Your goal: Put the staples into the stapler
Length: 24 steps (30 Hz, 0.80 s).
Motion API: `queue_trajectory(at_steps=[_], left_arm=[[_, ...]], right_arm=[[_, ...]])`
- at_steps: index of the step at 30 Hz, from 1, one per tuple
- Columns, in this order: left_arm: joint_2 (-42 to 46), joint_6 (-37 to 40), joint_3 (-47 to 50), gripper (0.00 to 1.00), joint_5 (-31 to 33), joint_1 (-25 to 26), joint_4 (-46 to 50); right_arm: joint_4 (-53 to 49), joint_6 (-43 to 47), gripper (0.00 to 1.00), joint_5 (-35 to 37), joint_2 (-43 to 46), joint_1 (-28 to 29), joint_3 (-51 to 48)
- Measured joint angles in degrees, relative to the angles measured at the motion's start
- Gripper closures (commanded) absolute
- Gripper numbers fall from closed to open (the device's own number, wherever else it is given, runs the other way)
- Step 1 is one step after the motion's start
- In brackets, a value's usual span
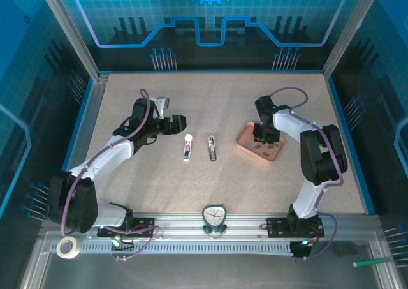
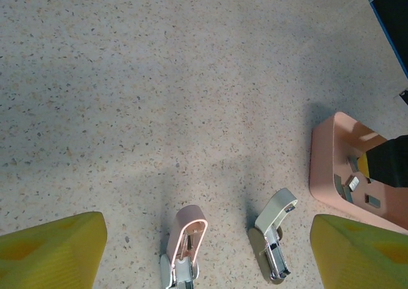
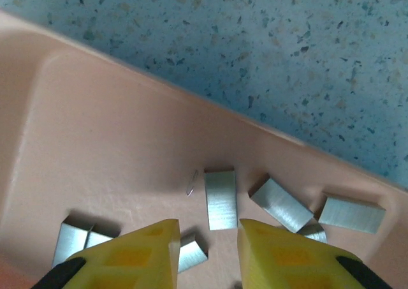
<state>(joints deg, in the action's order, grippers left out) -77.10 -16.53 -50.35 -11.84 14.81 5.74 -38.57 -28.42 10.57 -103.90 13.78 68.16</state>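
Now left fingers (image 2: 51,254) are spread wide and empty above the table (image 1: 159,97). The stapler (image 2: 186,241) lies just ahead between them, long axis along their reach. Right fingers (image 3: 127,257) are nearly closed, gripping nothing, low in the tray (image 3: 95,142). The staples (image 3: 220,200) lie there, one strip lengthwise at the tips, far nearer these fingers.

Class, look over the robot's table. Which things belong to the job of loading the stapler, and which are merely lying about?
Belongs to the job:
- the staples, loose in the pink tray
- the pink stapler, on the table

Lying about:
- second, pale grey stapler, beside the pink one
- tape roll
- white dial
- green pen
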Motion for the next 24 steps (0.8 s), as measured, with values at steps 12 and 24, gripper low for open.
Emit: queue_trajectory(at_steps=[12, 24], left_arm=[[0.00, 0.00, 0.00, 0.16, 0.46, 0.00, 0.00], [0.00, 0.04, 0.00, 0.16, 0.94, 0.00, 0.00]], right_arm=[[3.10, 0.00, 0.72, 2.49, -2.01, -0.02, 0.07], [4.68, 0.07, 0.77, 2.45, -3.58, 0.17, 0.07]])
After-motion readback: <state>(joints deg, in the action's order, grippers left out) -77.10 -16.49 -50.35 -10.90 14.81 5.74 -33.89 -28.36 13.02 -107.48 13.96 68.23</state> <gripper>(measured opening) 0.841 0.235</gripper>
